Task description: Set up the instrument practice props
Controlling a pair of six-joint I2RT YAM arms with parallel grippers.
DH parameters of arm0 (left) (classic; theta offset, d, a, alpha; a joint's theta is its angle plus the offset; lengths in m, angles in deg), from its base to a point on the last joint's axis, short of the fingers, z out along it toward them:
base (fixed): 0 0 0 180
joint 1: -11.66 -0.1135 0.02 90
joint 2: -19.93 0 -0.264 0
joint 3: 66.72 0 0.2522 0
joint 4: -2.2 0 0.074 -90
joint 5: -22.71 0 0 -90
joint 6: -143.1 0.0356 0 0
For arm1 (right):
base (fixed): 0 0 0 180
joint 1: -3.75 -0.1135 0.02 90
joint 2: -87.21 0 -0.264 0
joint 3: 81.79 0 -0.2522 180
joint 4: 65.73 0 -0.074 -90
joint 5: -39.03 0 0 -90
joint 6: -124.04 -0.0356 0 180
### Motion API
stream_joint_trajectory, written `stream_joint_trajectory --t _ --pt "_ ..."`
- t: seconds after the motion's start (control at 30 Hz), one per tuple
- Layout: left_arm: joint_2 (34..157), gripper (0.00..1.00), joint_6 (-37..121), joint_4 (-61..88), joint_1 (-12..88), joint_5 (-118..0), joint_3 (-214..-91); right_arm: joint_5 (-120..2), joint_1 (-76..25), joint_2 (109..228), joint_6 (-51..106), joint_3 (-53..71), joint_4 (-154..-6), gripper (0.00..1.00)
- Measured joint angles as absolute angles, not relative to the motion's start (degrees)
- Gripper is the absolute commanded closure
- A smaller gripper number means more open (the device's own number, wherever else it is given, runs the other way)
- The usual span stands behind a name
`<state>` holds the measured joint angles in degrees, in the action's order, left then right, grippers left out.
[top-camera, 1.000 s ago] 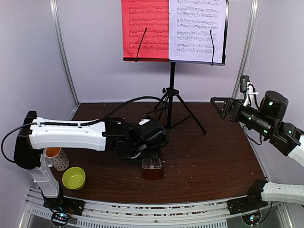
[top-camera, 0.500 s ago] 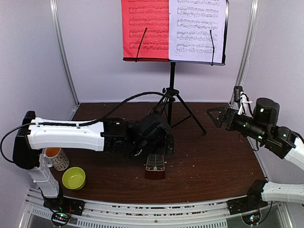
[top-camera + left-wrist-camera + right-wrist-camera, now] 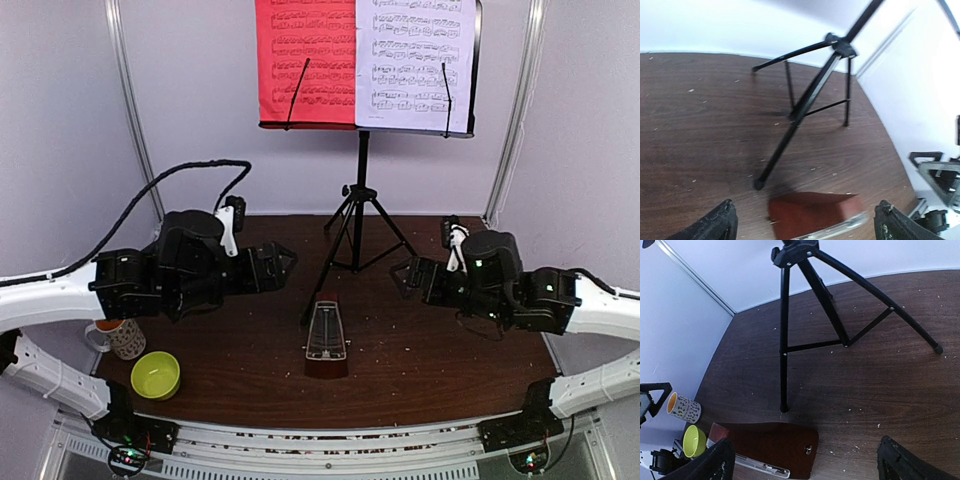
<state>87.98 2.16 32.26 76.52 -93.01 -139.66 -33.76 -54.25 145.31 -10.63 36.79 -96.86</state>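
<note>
Looks like the closing step of the setup, with nothing in either pincer. Finds the black perforated-desk tripod music stand (image 3: 362,170) upright at twelve o'clock on the dark wooden table (image 3: 450,350), carrying one red sheet of music (image 3: 305,60) and one white sheet of music (image 3: 412,60) side by side on its desk, each under a thin black retaining arm. Finds the small dark-wood pyramid metronome with clear cover (image 3: 326,340) upright near the table's centre, toward six o'clock from the tripod and just beside its nearest foot. Shows the left gripper (image 3: 286,262) at ten o'clock from the metronome, fingers spread wide, empty and apart from it. Shows the right gripper (image 3: 400,276) at two o'clock from it, likewise wide open and holding nothing. Leaves the yellow-green bowl (image 3: 156,375) and the patterned white mug (image 3: 120,338) at eight o'clock, outside the task. Judging by this layout, calls for a little more — probably the right gripper reaching in and closing on the metronome while the left arm draws back, without brushing the tripod legs or tipping the metronome; possibly a check of the metronome's facing, not readable from these views
</note>
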Motion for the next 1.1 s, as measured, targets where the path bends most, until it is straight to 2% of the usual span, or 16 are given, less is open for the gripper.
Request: stream_joint_trajectory --t 0.17,0.4,0.8,0.97,1.1 --pt "84.4 0.02 1.0 33.2 75.0 -93.7 -133.0 -27.3 -62.4 155.0 -13.9 28.6 -98.1 0.00" --pt "81.5 0.02 -1.7 36.0 75.0 -97.1 -132.3 -20.8 -69.3 168.1 -15.4 15.8 -102.5 0.00" --pt "77.9 0.02 -4.7 39.8 75.0 -102.5 -129.2 -14.5 -71.0 185.3 -20.3 3.2 -112.8 0.01" --pt "77.9 0.02 -5.2 40.4 75.0 -103.3 -128.7 -12.6 -71.0 189.3 -22.4 1.3 -115.3 0.05" --pt "77.9 0.02 -5.4 40.7 75.0 -103.8 -128.1 -11.9 -71.0 190.6 -23.3 1.3 -115.9 0.12"
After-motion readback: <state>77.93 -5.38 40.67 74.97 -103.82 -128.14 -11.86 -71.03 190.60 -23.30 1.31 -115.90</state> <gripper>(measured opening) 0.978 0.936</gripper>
